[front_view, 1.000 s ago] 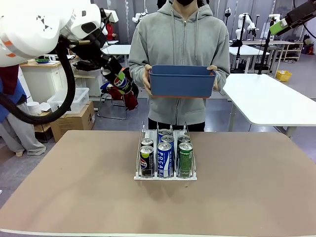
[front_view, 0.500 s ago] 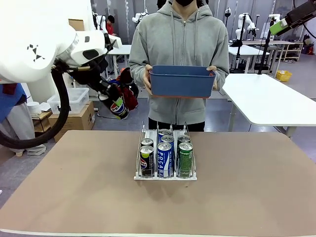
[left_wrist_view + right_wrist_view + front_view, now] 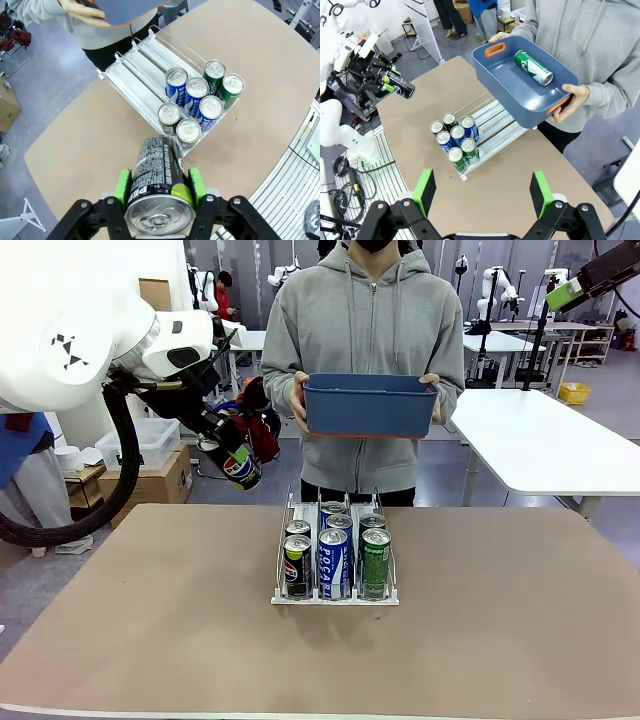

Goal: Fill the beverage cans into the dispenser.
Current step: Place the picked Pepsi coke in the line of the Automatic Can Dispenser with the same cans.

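My left gripper (image 3: 238,462) hangs above the table's far left edge, shut on a black Pepsi can (image 3: 241,469) that is tilted. In the left wrist view that black can (image 3: 159,182) sits between the green pads, silver top toward the camera. The dispenser (image 3: 337,596) stands mid-table with several cans in its three lanes: black on the left (image 3: 297,565), blue in the middle (image 3: 333,562), green on the right (image 3: 375,560). The back of each lane (image 3: 145,60) is bare. My right gripper (image 3: 482,192) is open high above the table, holding nothing.
A person at the far edge holds a blue tub (image 3: 368,406) over the back of the dispenser. One green can (image 3: 532,67) lies in this tub (image 3: 505,82). A white table (image 3: 540,440) stands behind on the right, with boxes and a chair on the floor at left.
My left gripper has come down with the black can, from about the height of the tub toward the table's far left edge. The person and the tub have stayed put.
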